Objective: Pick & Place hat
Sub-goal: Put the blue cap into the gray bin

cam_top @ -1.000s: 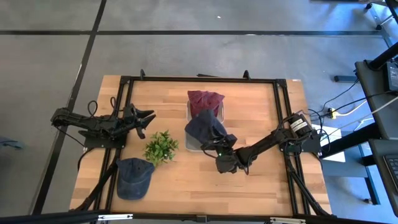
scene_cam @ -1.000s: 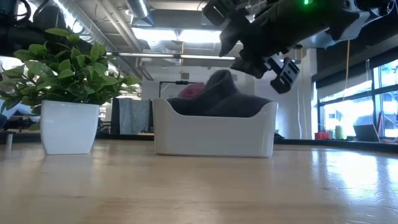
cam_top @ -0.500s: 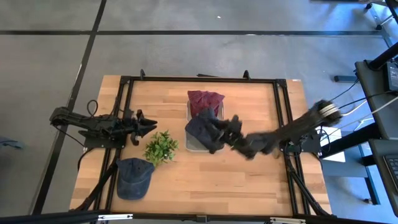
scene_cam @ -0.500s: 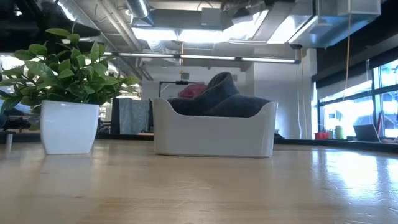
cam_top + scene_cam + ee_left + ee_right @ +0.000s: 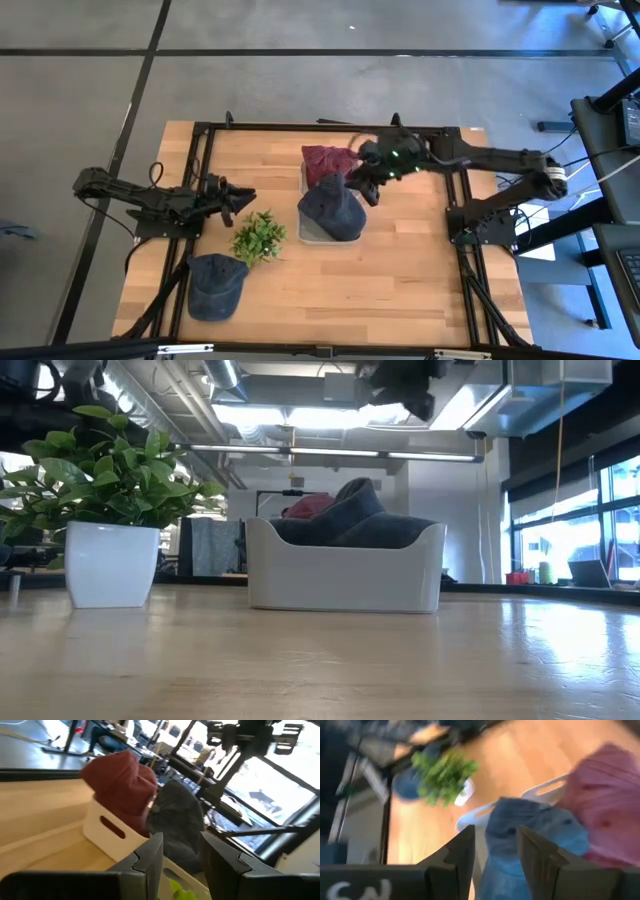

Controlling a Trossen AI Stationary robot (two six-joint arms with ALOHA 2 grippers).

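A white bin (image 5: 305, 232) stands mid-table and holds a maroon hat (image 5: 328, 160) at its far end and a dark navy hat (image 5: 330, 205) at its near end; both show over the bin's rim (image 5: 345, 565) in the low view. A third, blue cap (image 5: 215, 283) lies flat on the table near its near-left corner. My right gripper (image 5: 358, 183) hovers open, high above the bin's right side, over the two hats (image 5: 535, 835). My left gripper (image 5: 243, 195) waits open left of the bin, looking at the maroon hat (image 5: 120, 780).
A small green plant in a white pot (image 5: 258, 237) stands between the bin and the blue cap, close to my left gripper. A black frame (image 5: 320, 127) runs around the table's edges. Bare wood lies right of and nearer than the bin.
My right gripper has swung from low over the table at the bin's near-right corner, up and toward the far edge, and now hangs high above the bin. The navy hat stays in the bin.
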